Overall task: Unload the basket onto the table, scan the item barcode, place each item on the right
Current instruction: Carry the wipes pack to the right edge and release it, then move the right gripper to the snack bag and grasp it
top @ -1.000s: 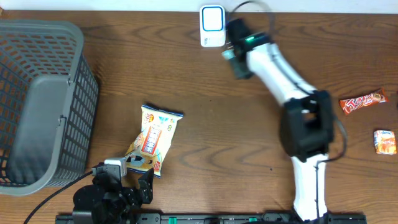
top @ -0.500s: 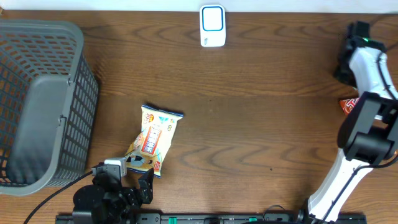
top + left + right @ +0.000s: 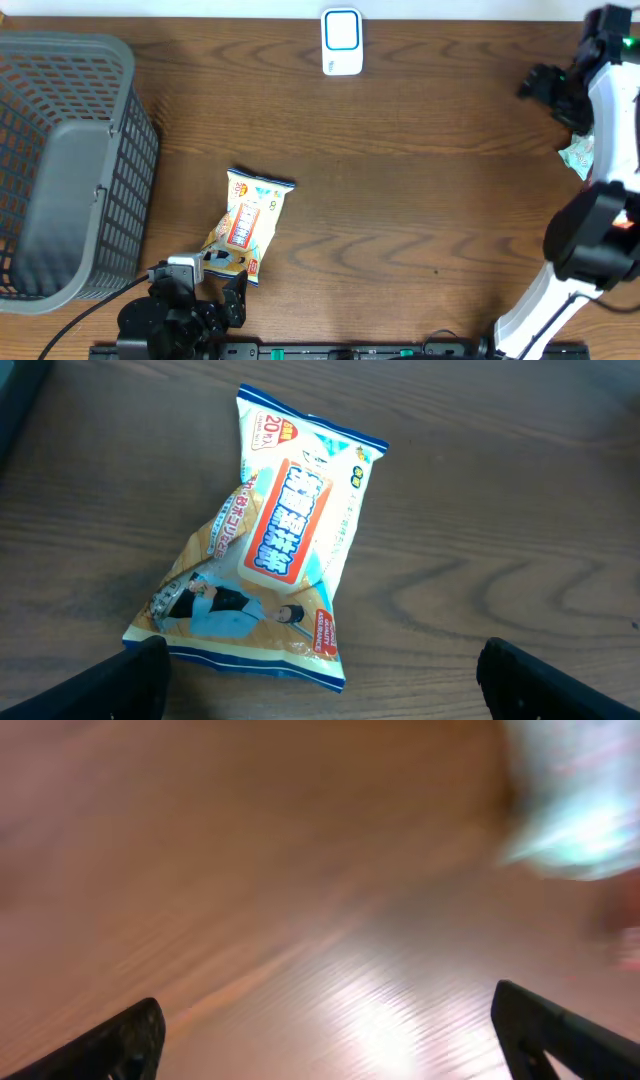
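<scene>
You have bare table (image 3: 420,210) through the middle. The basket (image 3: 70,170) walls off the left side, the scanner (image 3: 342,42) stands at the far edge, and a snack bag lies front-left.

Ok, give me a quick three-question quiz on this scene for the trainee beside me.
1. True or false: the snack bag lies inside the grey basket.
2. What stands at the far edge of the table? A: cup. B: white and blue scanner. C: bottle.
3. Fill in: the left tool and the right tool both have their jaws ___.
Key: 1 false, it lies on the table beside the basket; 2 B; 3 open.
</scene>
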Motion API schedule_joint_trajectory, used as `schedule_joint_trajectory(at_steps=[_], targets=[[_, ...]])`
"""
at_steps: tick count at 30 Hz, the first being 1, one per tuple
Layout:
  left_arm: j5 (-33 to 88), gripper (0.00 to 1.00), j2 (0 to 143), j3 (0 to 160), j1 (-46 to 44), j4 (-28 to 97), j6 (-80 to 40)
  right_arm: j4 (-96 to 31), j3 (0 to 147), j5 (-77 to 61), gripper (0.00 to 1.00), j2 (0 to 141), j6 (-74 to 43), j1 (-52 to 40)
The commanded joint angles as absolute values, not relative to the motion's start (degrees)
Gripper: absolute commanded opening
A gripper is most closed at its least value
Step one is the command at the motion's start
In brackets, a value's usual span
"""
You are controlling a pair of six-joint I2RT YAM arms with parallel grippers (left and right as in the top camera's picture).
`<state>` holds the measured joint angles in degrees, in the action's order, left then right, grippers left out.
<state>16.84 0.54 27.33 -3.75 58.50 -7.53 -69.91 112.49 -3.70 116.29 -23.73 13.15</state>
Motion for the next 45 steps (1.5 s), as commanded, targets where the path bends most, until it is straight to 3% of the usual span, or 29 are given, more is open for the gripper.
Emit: schedule_joint_trajectory(at_steps=[1, 4, 10, 11, 12, 13, 15, 20, 26, 35, 36, 37, 38, 42, 45], targets=[[17.6, 0.98, 0.2, 27.6, -3.7, 58.4, -7.8, -73.6, 113.3, -36.7, 0.99, 114.9, -28.7, 6.4], [17.6, 0.98, 0.2, 27.6, -3.7, 58.4, -7.8, -77.1, 111.8, -44.1, 0.99, 115.4, -29.0, -1.2], [17.6, 0.98, 0.2, 27.6, -3.7, 58.4, -7.8, -72.7, 108.3, -43.2, 0.99, 115.5, -32.7, -18.4], [17.6, 0.98, 0.2, 27.6, -3.7, 58.4, -7.8, -71.4, 108.0, -41.5, 0.97, 115.5, -31.8, -21.1], [17.6, 0.98, 0.2, 27.6, -3.7, 58.4, -7.8, -69.9, 107.9, -37.1, 0.82, 115.5, -31.9, -25.2], [17.6, 0.98, 0.2, 27.6, -3.7, 58.4, -7.8, -69.5, 107.9, -34.7, 0.76, 115.5, -33.6, -27.2], [17.6, 0.98, 0.2, 27.6, -3.7, 58.4, -7.8, -69.7, 107.8, -27.6, 0.99, 115.5, -43.0, -32.9], [17.6, 0.98, 0.2, 27.6, -3.7, 58.4, -7.8, -66.8, 105.9, -10.9, 0.99, 115.5, -66.1, -44.7], [17.6, 0.98, 0.2, 27.6, -3.7, 58.4, -7.8, -55.2, 103.7, -9.1, 0.99, 119.9, -69.4, -52.1], [17.6, 0.98, 0.2, 27.6, -3.7, 58.4, -7.8, -50.7, 103.7, -9.5, 0.99, 128.7, -75.4, -56.6], [17.6, 0.98, 0.2, 27.6, -3.7, 58.4, -7.8, -50.7, 103.7, -9.5, 0.96, 129.3, -75.4, -56.5], [17.6, 0.98, 0.2, 27.6, -3.7, 58.4, -7.8, -51.6, 103.7, -9.6, 0.48, 130.5, -75.4, -55.9], [17.6, 0.98, 0.2, 27.6, -3.7, 58.4, -7.8, -52.4, 103.7, -9.5, 0.30, 130.9, -75.4, -55.5], [17.6, 0.98, 0.2, 27.6, -3.7, 58.4, -7.8, -53.8, 103.7, -5.2, 0.01, 131.1, -73.7, -53.6], [17.6, 0.98, 0.2, 27.6, -3.7, 58.4, -7.8, -53.6, 103.7, -4.9, 0.01, 131.1, -69.1, -52.6]])
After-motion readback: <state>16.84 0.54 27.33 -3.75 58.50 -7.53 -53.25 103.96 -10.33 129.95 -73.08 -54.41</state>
